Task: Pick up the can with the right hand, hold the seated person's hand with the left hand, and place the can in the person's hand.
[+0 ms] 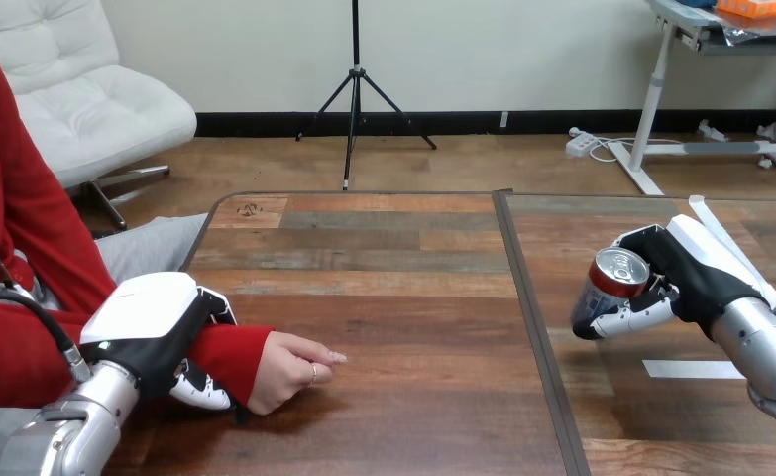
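Note:
A silver and red can (609, 285) is tilted toward the right, lifted above the right half of the table, with my right hand (683, 273) shut on it from the right. The person's hand (289, 369) rests on the table at the lower left, loosely closed, its red sleeve reaching to the wrist. My left hand (161, 337) is over the person's wrist, and its fingers (205, 390) curl round the sleeve from above. The can and the person's hand are far apart.
The wooden table (393, 278) has a dark seam (527, 307) running front to back right of centre. A strip of white tape (693, 369) lies on the right half, below the can.

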